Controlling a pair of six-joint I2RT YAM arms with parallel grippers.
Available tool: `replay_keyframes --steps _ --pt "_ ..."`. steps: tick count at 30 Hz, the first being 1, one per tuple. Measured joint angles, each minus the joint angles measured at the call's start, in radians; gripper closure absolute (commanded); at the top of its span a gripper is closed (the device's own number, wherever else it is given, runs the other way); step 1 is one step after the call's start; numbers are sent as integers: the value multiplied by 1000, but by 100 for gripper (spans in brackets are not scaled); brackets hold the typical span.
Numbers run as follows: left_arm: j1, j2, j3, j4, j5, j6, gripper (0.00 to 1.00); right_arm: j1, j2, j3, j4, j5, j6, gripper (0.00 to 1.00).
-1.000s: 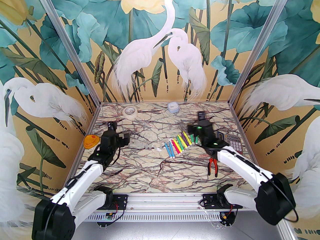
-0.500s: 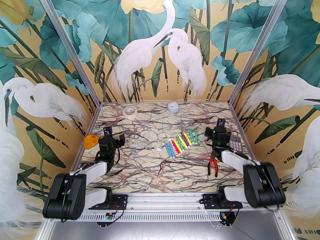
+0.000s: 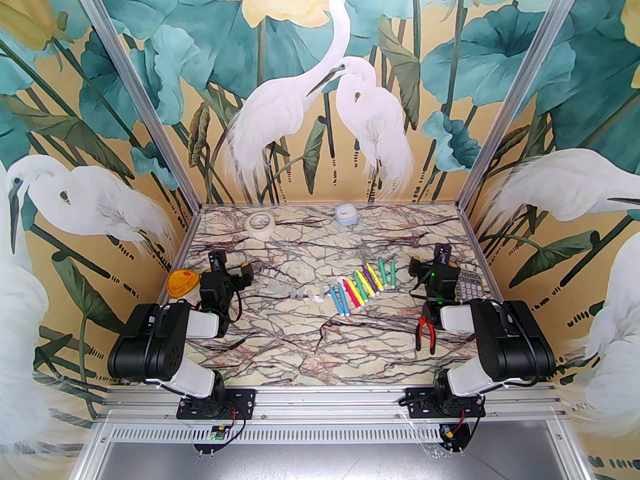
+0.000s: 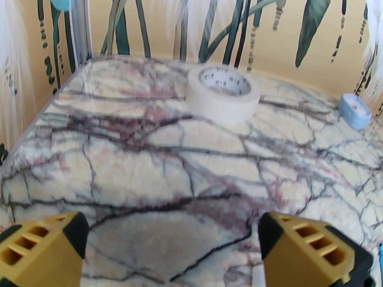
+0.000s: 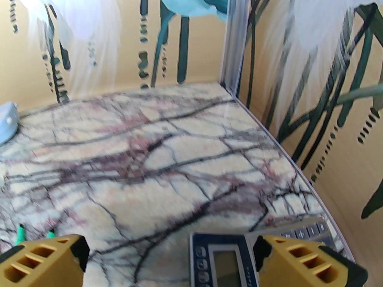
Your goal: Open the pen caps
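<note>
Marble-print tabletop (image 3: 320, 348): glossy, cream with dark and reddish veins. Walls are papered with egrets and lotus leaves.

Left pincer (image 3: 230, 266): jaws spread to full width, nothing held. The left wrist view shows bare marble between its yellow ribbed fingertips (image 4: 311, 250).
Right pincer (image 3: 431, 262): jaws equally wide, nothing held.

Counts:
- markers (image 3: 362, 288): ten by my count, slim and short. They lie side by side in a slanted row between the two pincers, nearer the right one and to its left. Barrels are blue, pink, yellow, green and purple, with two blue at the near end and two green at the far end.
- pen caps (image 3: 295, 292): small clear-whitish pieces in a loose row on the marble, right of the left pincer and just left of the marker row. They appear to lie apart from the barrels. They are pale on pale, so I cannot count them.
- tape roll (image 3: 259, 225): one, cream, lying flat ahead of the left pincer.
- calculator (image 3: 470, 285): one, grey keys, just right of the right pincer. Its display end sits between that pincer's fingertips in the right wrist view.
- pliers (image 3: 426, 333): one pair, red handles, behind the right pincer.

Containers:
- pale-blue box (image 3: 346, 215): one, rounded corners, closed, far ahead of both pincers. Contents hidden.
- orange domed lid (image 3: 182, 283): one, translucent, just left of the left pincer. I cannot tell what is under it.
</note>
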Motion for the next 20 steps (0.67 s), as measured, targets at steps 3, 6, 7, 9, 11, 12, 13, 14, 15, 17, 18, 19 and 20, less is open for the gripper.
replay_keyframes --steps 3,6,7,9,11,12,13,14,15,17,18,19,20 --pt "0 0 21 2 6 0 0 0 0 0 13 -11 0 1" --pt "0 0 22 1 9 0 0 0 0 0 17 -14 0 1" --pt "0 0 22 1 10 0 0 0 0 0 17 -14 0 1" --pt "0 0 22 1 10 0 0 0 0 0 17 -14 0 1" --pt "0 0 22 2 10 0 0 0 0 0 17 -14 0 1" --pt "0 0 22 2 10 0 0 0 0 0 17 -14 0 1" --pt "0 0 22 2 14 0 0 0 0 0 17 -14 0 1" --pt "0 0 22 2 18 0 0 0 0 0 17 -14 0 1" --pt "0 0 22 0 25 1 0 0 0 0 17 -14 0 1" --pt "0 0 23 0 38 1 0 0 0 0 17 -14 0 1" --pt "0 0 23 0 43 1 0 0 0 0 17 -14 0 1" --pt "0 0 24 -2 45 1 0 0 0 0 17 -14 0 1" --pt "0 0 26 -4 48 2 0 0 0 0 17 -14 0 1"
